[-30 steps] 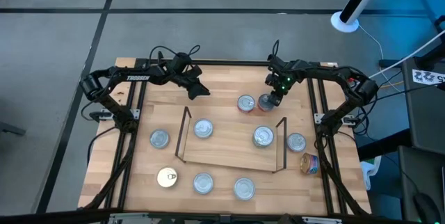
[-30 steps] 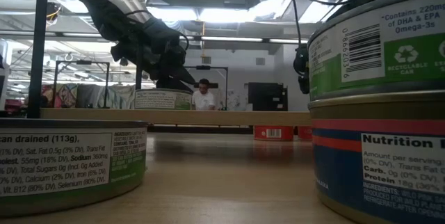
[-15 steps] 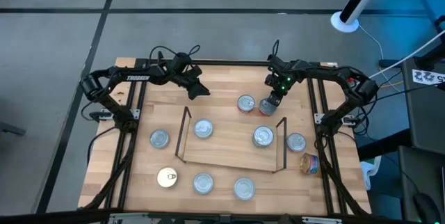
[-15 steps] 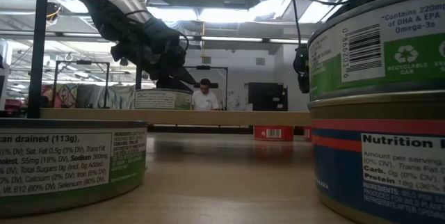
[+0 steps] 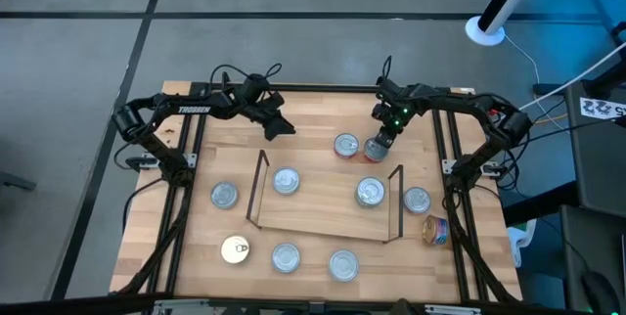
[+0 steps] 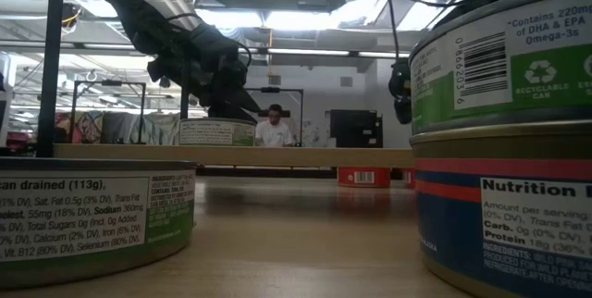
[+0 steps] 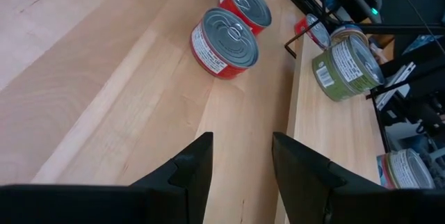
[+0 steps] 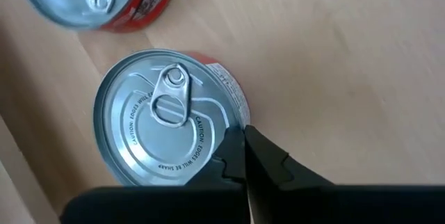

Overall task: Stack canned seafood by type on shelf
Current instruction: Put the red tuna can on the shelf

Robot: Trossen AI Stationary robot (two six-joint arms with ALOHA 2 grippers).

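Two red-sided, silver-topped tins (image 5: 345, 146) (image 5: 376, 148) stand on the tabletop just beyond the shelf (image 5: 328, 219). The shelf is a light board with black wire ends, and three tins (image 5: 286, 180) (image 5: 370, 192) rest on it, two of them stacked. My right gripper (image 5: 383, 139) (image 8: 243, 135) is shut, its tips over the edge of the right-hand red tin (image 8: 167, 123). My left gripper (image 5: 282, 127) (image 7: 240, 158) hangs open above bare wood to the left of the red tins, with nothing between its fingers. My right gripper's shut fingertips (image 8: 259, 147) lie at the top rim (image 8: 236, 113) of the right-hand red tin, on the side away from the other red tin. They slant down from above. The tin stands upright on the table. Whether the tips touch the rim, I cannot tell.
Several more tins lie around the shelf: one silver at its left (image 5: 225, 195), a gold-topped one (image 5: 235, 248) and three silver ones (image 5: 286, 256) (image 5: 344, 264), two of them stacked, near the front edge, one at its right (image 5: 417, 200), and one on its side (image 5: 435, 229).
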